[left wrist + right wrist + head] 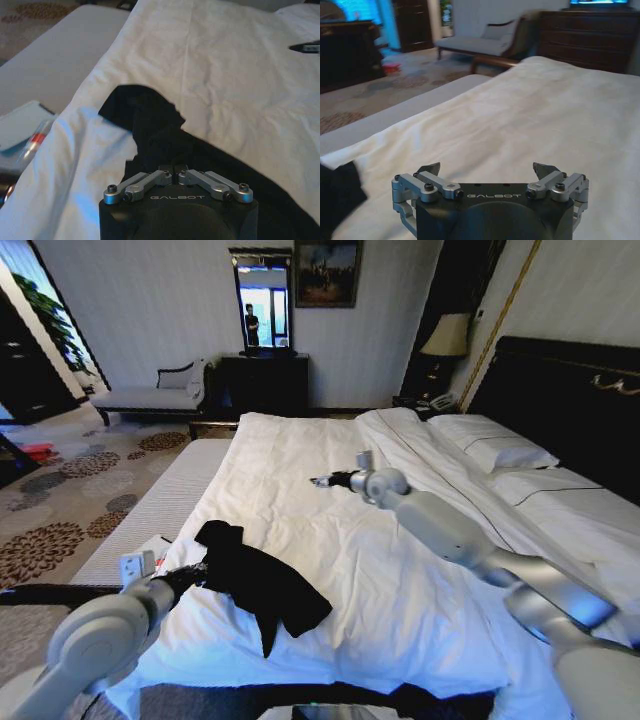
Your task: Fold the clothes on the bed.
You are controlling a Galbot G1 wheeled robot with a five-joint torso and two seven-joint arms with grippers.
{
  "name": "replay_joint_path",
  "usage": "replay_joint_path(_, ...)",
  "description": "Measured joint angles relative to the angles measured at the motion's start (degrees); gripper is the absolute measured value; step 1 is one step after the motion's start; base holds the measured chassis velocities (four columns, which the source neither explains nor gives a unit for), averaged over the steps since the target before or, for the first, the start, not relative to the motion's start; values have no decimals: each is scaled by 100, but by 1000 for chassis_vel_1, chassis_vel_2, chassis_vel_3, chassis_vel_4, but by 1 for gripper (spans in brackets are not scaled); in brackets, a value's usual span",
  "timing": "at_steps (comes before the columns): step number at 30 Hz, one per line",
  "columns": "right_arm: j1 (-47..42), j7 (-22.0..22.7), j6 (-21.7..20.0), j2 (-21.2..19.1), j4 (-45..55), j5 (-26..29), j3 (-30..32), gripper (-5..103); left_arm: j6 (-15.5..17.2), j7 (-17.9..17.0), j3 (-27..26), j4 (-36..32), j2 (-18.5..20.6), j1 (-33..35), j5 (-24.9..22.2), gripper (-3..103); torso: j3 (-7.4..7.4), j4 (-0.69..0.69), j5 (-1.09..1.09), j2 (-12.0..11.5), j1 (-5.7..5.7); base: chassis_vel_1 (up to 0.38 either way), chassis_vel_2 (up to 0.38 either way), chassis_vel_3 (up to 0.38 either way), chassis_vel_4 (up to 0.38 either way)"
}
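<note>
since the left gripper [176, 173] sits at the near-left edge of the top [262, 585], jaws pinched together on its black cloth, that arm is far the nearer. the top lies crumpled on the bed [330, 480], long axis running from the left gripper toward the right. the right gripper [490, 175] hovers well apart over bare duvet, jaws spread wide. cloth looks soft, limp; duvet white, lightly creased.
</note>
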Motion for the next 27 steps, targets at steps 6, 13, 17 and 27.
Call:
replay_joint_path(6, 62, -227, 235, 732, -453, -426, -389, 100, -2, -88, 0, 0, -183, 343, 46, 0, 0, 3, -1, 0, 0, 0, 0, 0, 0)
replay_joint_path(13, 219, -500, 426, 1235, -1091, -595, -758, 100, -2, -164, -83, 0, -314, 626, 30, 0, 0, -2, 0, 0, 0, 0, 0, 0, 0)
replay_joint_path(17, 238, -574, 470, 1389, -1314, -616, -878, 100, 9, -169, -112, 0, -401, 848, 44, 0, 0, 2, 0, 0, 0, 0, 0, 0, 0)
replay_joint_path(27, 14, -575, 470, 1801, -1641, -484, -938, 100, 9, -183, 29, 0, -393, 791, 68, 0, 0, 1, 1, -1, 0, 0, 0, 0, 0)
